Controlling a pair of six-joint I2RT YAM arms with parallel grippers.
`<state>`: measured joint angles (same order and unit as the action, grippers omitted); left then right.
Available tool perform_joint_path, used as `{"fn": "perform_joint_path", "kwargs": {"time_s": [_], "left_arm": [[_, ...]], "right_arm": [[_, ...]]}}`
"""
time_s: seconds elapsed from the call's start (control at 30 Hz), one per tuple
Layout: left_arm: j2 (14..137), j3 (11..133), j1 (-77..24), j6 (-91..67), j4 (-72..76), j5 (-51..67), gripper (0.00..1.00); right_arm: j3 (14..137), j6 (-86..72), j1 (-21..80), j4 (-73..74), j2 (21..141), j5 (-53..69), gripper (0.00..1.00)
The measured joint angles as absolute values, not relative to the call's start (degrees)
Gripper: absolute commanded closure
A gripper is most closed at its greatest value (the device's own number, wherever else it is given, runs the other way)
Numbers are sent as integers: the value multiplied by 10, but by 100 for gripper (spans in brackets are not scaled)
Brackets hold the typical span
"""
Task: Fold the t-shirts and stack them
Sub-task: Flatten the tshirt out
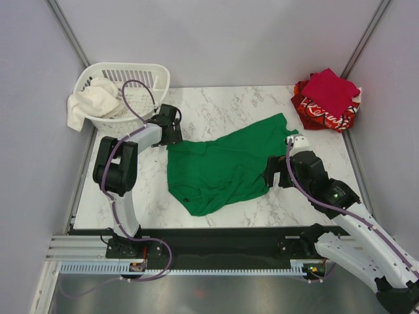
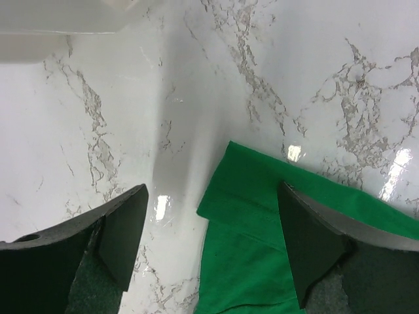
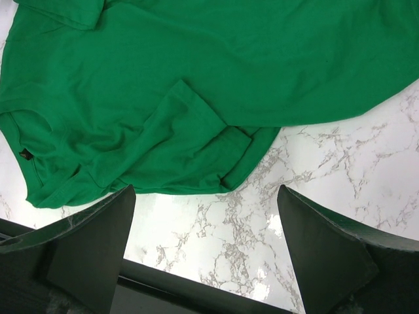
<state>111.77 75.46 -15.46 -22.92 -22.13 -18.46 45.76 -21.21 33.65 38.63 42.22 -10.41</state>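
Presently, green t-shirt (image 1: 222, 171): one corner under the wide-open left claw (image 2: 211, 209); an edge just beside the wide-open right claw (image 3: 206, 199)

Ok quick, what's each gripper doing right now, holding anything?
Left gripper: open, holding nothing, above the green t-shirt corner.
Right gripper: open, holding nothing.

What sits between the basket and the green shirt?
In the top view, the left gripper hangs open above the green shirt's corner nearest the basket.
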Motion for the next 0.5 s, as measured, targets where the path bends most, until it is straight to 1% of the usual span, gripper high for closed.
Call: {"fn": "perform_joint_path", "kwargs": {"time_s": [0.2, 0.23, 0.27, 0.4, 0.47, 0.5], "left_arm": [[1121, 759, -154, -229, -220, -186, 13], [1121, 759, -154, -229, -219, -186, 14], [1121, 759, -154, -229, -219, -186, 62], [1114, 736, -152, -231, -207, -112, 52], [1107, 724, -154, -232, -201, -97, 44], [1103, 718, -156, -231, -200, -92, 42]], "right_arm": [[458, -212, 336, 386, 425, -104, 2], [458, -212, 336, 386, 425, -104, 2], [458, -212, 336, 386, 425, -104, 2], [458, -212, 336, 386, 425, -104, 2], [458, -212, 336, 386, 426, -104, 2], [458, -212, 336, 386, 427, -104, 2]]}}
